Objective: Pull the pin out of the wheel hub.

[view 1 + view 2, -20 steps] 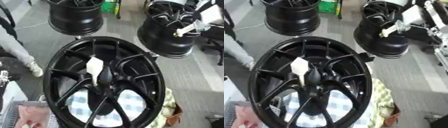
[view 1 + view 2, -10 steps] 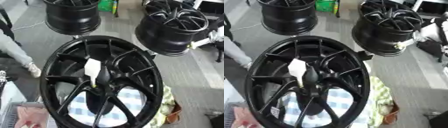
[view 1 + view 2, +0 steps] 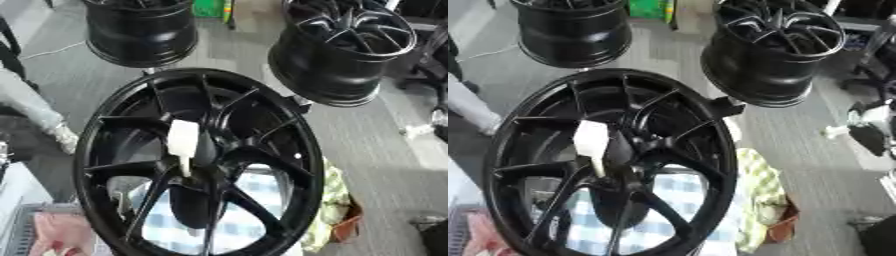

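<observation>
The hub [image 3: 197, 160] is seen lying at centre, spokes up. The white pin [image 3: 183, 142] is seated just left of its centre, long axis standing upright, broad end up. One robot hand is in view, at the right.

You're looking at a wheel workshop: one large glossy black spoked alloy rim [image 3: 201, 160] up close, two more black rims [image 3: 140, 30] [image 3: 772, 47] raised above the grey floor [image 3: 376, 150] behind.
</observation>
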Tool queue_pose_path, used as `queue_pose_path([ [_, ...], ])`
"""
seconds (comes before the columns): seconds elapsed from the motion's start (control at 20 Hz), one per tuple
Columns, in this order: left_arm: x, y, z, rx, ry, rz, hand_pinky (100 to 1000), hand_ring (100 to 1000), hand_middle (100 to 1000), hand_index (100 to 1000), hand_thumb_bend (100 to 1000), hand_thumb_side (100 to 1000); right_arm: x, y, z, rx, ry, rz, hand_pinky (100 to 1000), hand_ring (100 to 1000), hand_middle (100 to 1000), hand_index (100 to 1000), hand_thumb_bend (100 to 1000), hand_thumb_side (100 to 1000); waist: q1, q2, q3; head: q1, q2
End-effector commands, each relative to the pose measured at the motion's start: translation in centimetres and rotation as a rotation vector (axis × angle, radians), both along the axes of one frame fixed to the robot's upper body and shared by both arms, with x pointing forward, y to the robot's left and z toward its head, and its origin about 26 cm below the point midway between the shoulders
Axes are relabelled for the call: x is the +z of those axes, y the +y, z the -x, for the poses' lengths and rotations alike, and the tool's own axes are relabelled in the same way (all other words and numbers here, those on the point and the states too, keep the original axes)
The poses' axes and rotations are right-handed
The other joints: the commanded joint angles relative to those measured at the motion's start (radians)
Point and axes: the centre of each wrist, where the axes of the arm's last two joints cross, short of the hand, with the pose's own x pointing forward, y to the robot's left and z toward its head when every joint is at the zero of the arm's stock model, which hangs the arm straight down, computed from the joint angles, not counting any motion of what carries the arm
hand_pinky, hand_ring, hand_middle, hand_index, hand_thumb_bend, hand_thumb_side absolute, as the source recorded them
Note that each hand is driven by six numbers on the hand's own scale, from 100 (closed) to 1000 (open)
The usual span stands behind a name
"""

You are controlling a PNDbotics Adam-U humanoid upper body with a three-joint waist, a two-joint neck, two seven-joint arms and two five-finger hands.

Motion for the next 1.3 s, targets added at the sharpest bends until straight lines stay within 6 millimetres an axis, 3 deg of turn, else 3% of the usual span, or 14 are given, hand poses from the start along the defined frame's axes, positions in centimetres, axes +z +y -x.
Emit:
queue_pose_path([
  [0.05, 0.9, 0.2, -0.1, 0.007, -0.029, -0.014, 657, 642, 675, 816, 100, 783, 0.2, -1.7, 0.5, -0.048, 0.011, 0.047, 795, 835, 870, 985, 100, 534, 0.006, -0.007, -0.003, 0.009, 0.005],
  [0.15, 0.9, 0.2, -0.1, 0.008, -0.031, -0.014, 657, 642, 675, 816, 100, 784, 0.2, -1.8, 0.6, -0.067, 0.004, 0.084, 841, 868, 913, 995, 100, 519, 0.008, -0.004, -0.005, 0.011, 0.005],
  [0.35, 0.9, 0.2, -0.1, 0.010, -0.032, -0.012, 657, 642, 675, 816, 100, 784, 0.3, -1.0, 0.8, -0.092, -0.052, 0.125, 838, 868, 925, 995, 100, 485, 0.010, -0.003, -0.008, 0.010, 0.005],
  [0.7, 0.8, 0.1, -0.1, 0.008, -0.030, -0.006, 657, 643, 676, 816, 100, 785, -0.1, 1.9, 1.6, -0.082, -0.169, 0.113, 756, 825, 870, 970, 100, 489, 0.011, -0.004, -0.010, 0.015, 0.005],
  [1.0, 0.8, -0.1, -0.2, 0.005, -0.033, 0.000, 657, 643, 675, 815, 100, 785, -0.8, 5.8, 2.8, -0.048, -0.316, 0.016, 616, 685, 793, 937, 100, 500, 0.014, -0.003, -0.012, 0.015, 0.005],
  [1.3, 0.9, -0.2, -0.2, 0.001, -0.037, 0.006, 656, 640, 672, 815, 100, 784, -1.3, 10.4, 4.4, 0.003, -0.496, -0.106, 551, 593, 725, 898, 100, 524, 0.016, -0.003, -0.014, 0.013, 0.005],
])
